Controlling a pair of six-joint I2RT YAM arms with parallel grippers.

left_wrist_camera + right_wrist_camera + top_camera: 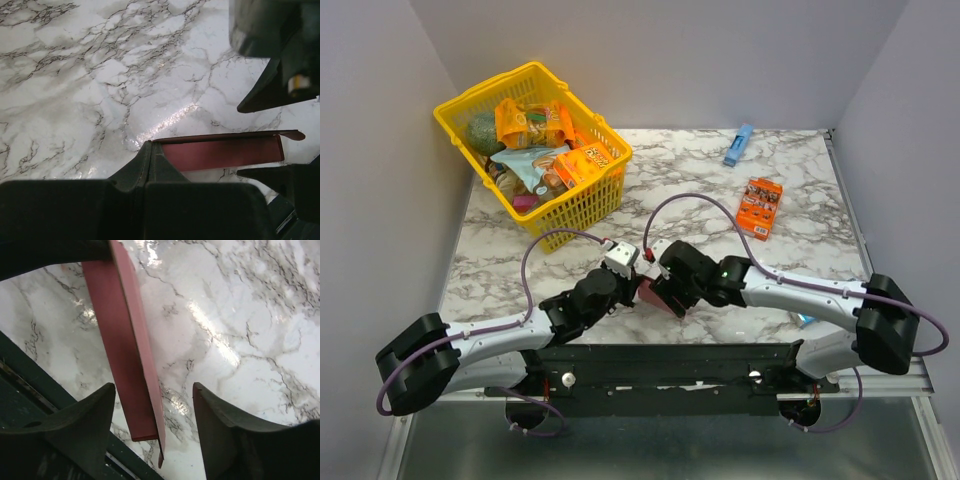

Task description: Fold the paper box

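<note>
We see two arms, the left arm (485,345) and the right arm (820,295), built of pale grey links and bulky black joints. A purple cable (692,196) loops along each. We note a white block (620,258) at the left wrist, a green light (724,268) on the right, and matte black, wedge-shaped fingers (75,425).

— Where are the two arms?
— The left arm (490,340) and the right arm (800,295) both reach in low. They meet at the paper box (220,152), one from each side.
— What about the left jaws?
— Pressed tight together on the box's edge.
— And the right jaws?
— Wide apart, with the box between them.
</note>
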